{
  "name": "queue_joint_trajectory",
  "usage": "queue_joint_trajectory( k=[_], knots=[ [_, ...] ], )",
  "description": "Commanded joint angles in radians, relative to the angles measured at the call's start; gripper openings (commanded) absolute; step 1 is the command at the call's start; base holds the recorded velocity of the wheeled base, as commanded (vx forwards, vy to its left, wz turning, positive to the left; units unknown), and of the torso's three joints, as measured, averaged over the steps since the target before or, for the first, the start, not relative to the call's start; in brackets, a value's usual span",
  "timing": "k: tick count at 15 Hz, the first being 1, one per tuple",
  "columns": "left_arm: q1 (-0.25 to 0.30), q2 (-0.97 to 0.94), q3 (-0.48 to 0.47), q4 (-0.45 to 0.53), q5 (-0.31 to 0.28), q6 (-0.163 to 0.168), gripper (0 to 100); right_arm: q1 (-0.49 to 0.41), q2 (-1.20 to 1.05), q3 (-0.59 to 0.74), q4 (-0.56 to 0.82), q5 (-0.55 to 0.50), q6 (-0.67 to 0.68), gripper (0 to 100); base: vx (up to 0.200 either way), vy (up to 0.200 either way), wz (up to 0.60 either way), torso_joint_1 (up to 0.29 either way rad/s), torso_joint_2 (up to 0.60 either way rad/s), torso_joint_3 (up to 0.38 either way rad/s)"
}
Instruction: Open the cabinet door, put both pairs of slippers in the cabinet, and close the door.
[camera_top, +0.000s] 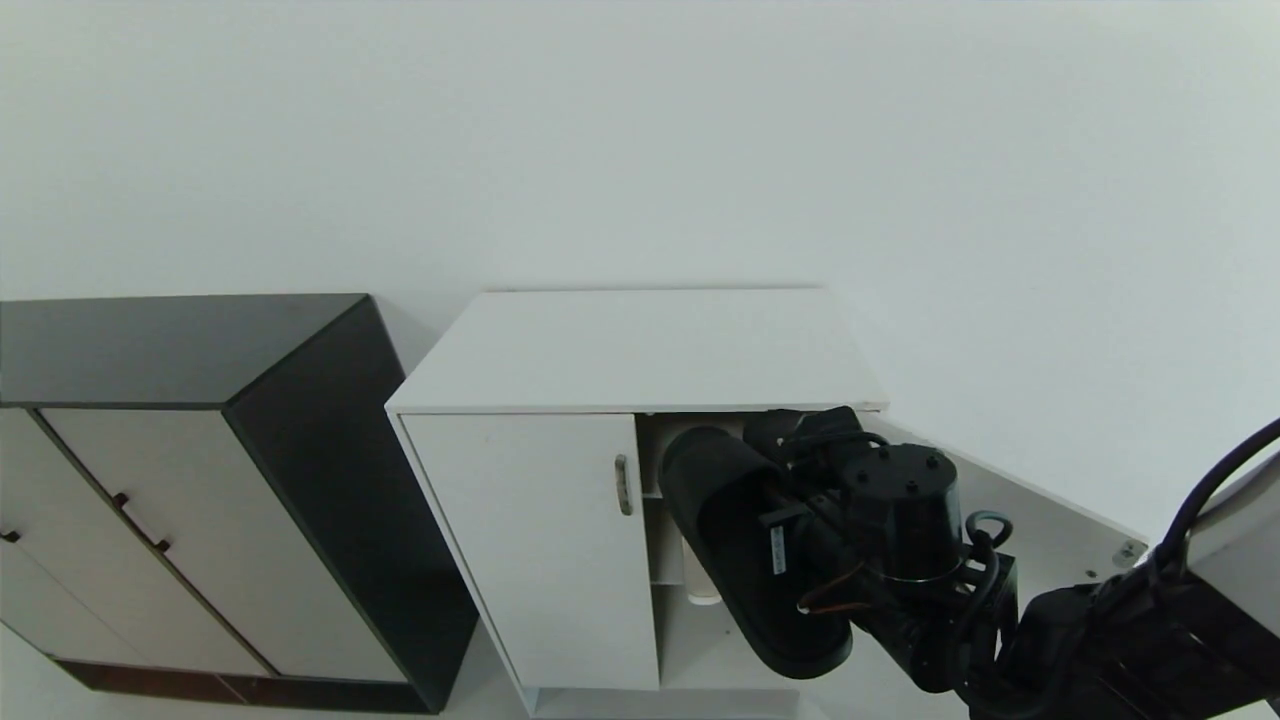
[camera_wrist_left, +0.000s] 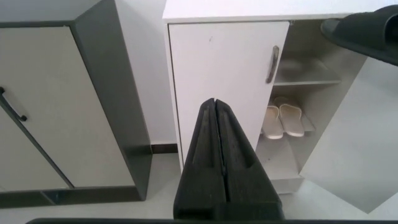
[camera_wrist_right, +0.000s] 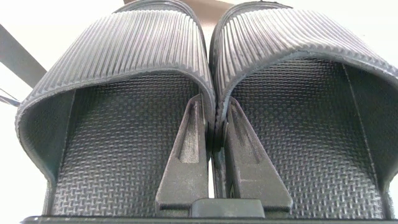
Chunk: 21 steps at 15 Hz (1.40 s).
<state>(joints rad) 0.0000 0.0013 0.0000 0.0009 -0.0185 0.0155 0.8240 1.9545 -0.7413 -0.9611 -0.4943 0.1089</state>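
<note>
Black ribbed rubber marks the pair of black slippers (camera_top: 745, 540) held side by side in the right end effector (camera_wrist_right: 214, 121). Its two fingers (camera_wrist_right: 186, 155) are clamped on the slippers' inner side walls, which are pressed together between them. The pair hangs tilted, strap ends up and heels lower, before the upper part of the open right half of the white cabinet (camera_top: 640, 350). I cannot tell whether the toes have crossed the cabinet's front edge. The cabinet's left door (camera_top: 530, 540) is shut, with a slim metal handle (camera_top: 621, 484) at its inner edge. The right door (camera_top: 1060, 530) is swung wide open to the robot's right, behind the arm. Inside, the white slippers (camera_wrist_left: 283, 119) lie together on a lower shelf, toes toward the back, below an upper shelf (camera_wrist_left: 308, 78). The left end effector (camera_wrist_left: 214, 106) has its jaws pressed together on nothing and sits in front of the shut left door, well apart from it, above the pale floor (camera_wrist_left: 161, 186). Just to the left of the white cabinet stands a dark cabinet (camera_top: 330, 470) with pale fronts, and both are against a plain light wall (camera_top: 640, 140).
</note>
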Motion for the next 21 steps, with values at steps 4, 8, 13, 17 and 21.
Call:
queue_joint_trajectory(
  k=[4, 8, 13, 17, 21],
  knots=[
    [0.0, 0.0, 0.0, 0.001, 0.0, 0.0, 0, 0.001, 0.011, 0.0, -0.001, -0.001, 0.0, 0, 0.0, 0.0, 0.0, -0.233, 0.55, 0.312],
    [0.0, 0.0, 0.0, -0.001, 0.0, 0.0, 0, -0.005, 0.026, 0.0, -0.002, 0.0, 0.002, 0, 0.0, 0.0, 0.0, -0.22, 0.54, 0.314],
    [0.0, 0.0, 0.0, -0.001, 0.0, -0.002, 0, -0.013, 0.037, 0.003, -0.001, 0.002, 0.0, 0, 0.0, 0.0, 0.0, -0.196, 0.51, 0.315],
    [0.0, 0.0, 0.0, -0.001, 0.0, -0.003, 0, -0.013, 0.064, 0.006, -0.022, 0.0, 0.003, 0, 0.0, 0.0, 0.0, -0.165, 0.49, 0.315],
    [0.0, 0.0, 0.0, -0.001, 0.0, -0.003, 0, -0.013, 0.075, 0.011, -0.051, 0.0, -0.002, 0, 0.0, 0.0, 0.0, -0.132, 0.47, 0.334]
  ],
)
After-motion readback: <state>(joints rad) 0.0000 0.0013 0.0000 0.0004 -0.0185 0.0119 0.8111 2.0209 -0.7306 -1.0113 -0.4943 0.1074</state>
